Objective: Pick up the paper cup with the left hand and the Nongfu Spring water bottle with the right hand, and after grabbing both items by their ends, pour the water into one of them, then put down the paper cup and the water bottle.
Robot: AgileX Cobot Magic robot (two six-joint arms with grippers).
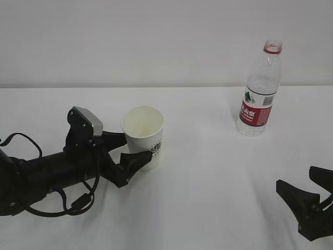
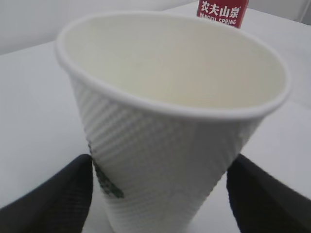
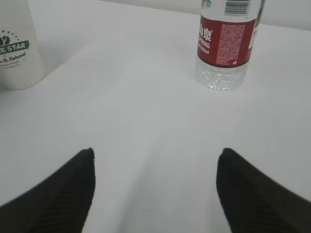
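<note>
- The right hand [image 1: 304, 200] sits nearest the exterior camera, low at the lower right edge of the table [image 1: 208, 198], partly cut off by the frame.
- Its jaws stand wide apart with nothing between them; in the right wrist view the two black fingertips [image 3: 73, 184] frame bare white table.
- The bottle [image 1: 259, 91] stands upright at the far right of the table, well apart from the right hand and ahead of it.
- It has no cap, a red neck ring and a red label with white characters; whether it holds water cannot be told from the exterior view.
- In the right wrist view the bottle's [image 3: 226, 43] clear base rests on the table, above the right-hand fingertip.
- The left hand [image 1: 125, 151] reaches in from the left, lying low along the table, with a grey block on top of its body.
- Its jaws are spread open, one on each side of the cup [image 1: 143, 136], around the lower part of the wall; whether they touch it cannot be told.
- The cup stands upright near the table's middle, its cream inside looking empty.
- In the left wrist view the cup [image 2: 165, 145] fills the frame, textured wall forward, a green-and-black logo near its base, a black fingertip [image 2: 58, 199] at either lower corner.
- The cup and bottle stand well apart.
</note>
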